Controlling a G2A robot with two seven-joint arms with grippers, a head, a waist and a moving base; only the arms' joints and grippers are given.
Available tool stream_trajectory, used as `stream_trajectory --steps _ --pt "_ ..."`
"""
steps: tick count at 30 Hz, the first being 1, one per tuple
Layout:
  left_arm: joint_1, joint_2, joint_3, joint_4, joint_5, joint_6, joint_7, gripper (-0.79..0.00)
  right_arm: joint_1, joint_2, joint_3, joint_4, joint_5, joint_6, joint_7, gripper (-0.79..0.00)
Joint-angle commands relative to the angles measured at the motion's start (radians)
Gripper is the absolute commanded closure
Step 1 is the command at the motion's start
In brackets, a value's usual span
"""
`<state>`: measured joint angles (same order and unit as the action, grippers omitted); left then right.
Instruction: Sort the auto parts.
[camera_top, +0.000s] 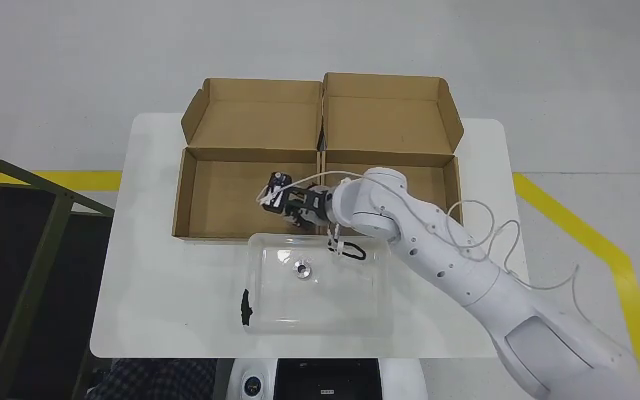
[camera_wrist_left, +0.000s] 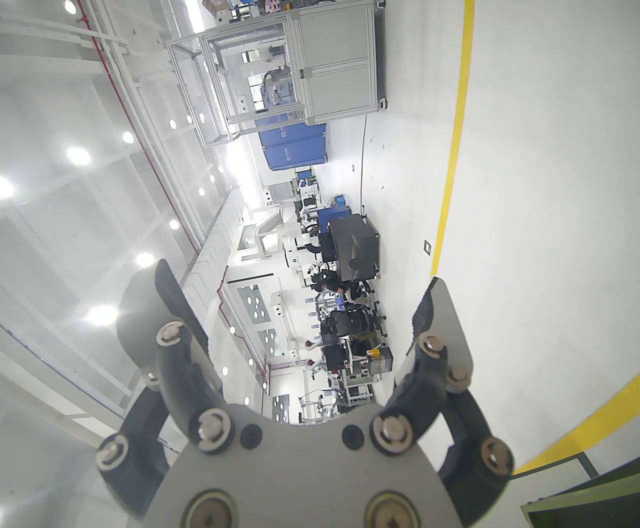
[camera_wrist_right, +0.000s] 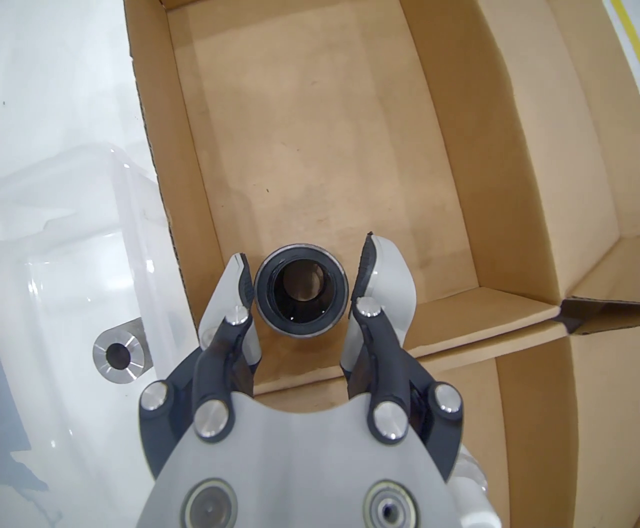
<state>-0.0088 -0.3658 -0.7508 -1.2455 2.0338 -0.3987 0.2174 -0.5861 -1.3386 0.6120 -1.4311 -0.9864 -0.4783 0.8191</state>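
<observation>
A black-lined metal bushing (camera_wrist_right: 301, 295) lies in the left cardboard box (camera_wrist_right: 320, 125), close to the box's near wall. My right gripper (camera_wrist_right: 306, 257) is open around it, with a small gap on each side between pad and bushing. From above, that gripper (camera_top: 280, 195) hangs over the left box (camera_top: 215, 200) near its right end. A short silver cylinder (camera_wrist_right: 120, 355) lies in the clear plastic tray (camera_wrist_right: 75, 225), also seen from above as the cylinder (camera_top: 300, 268). My left gripper (camera_wrist_left: 300, 280) is open and holds nothing, pointing out at the room.
A second cardboard box (camera_top: 400, 175) adjoins the first on the right; both lids stand open at the back. The clear tray (camera_top: 370, 300) sits in front of the boxes. A flat black part (camera_top: 244, 307) lies at the tray's left front corner. A black loop (camera_top: 352, 251) hangs by the arm.
</observation>
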Motion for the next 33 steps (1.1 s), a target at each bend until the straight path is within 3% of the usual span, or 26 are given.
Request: stream_trajectory --steps 1,17,33 --pt "0.000 0.000 0.000 0.000 0.000 0.000 0.000 -0.785 -0.007 0.005 0.016 -0.036 -0.004 -0.002 0.006 -0.369" --pt "0.000 0.000 0.000 0.000 0.000 0.000 0.000 -0.785 -0.215 0.073 0.122 -0.440 -0.072 -0.106 0.107 -0.376" --pt "0.000 0.000 0.000 0.000 0.000 0.000 0.000 -0.785 -0.338 0.101 0.099 -0.474 -0.200 -0.183 0.094 -0.382"
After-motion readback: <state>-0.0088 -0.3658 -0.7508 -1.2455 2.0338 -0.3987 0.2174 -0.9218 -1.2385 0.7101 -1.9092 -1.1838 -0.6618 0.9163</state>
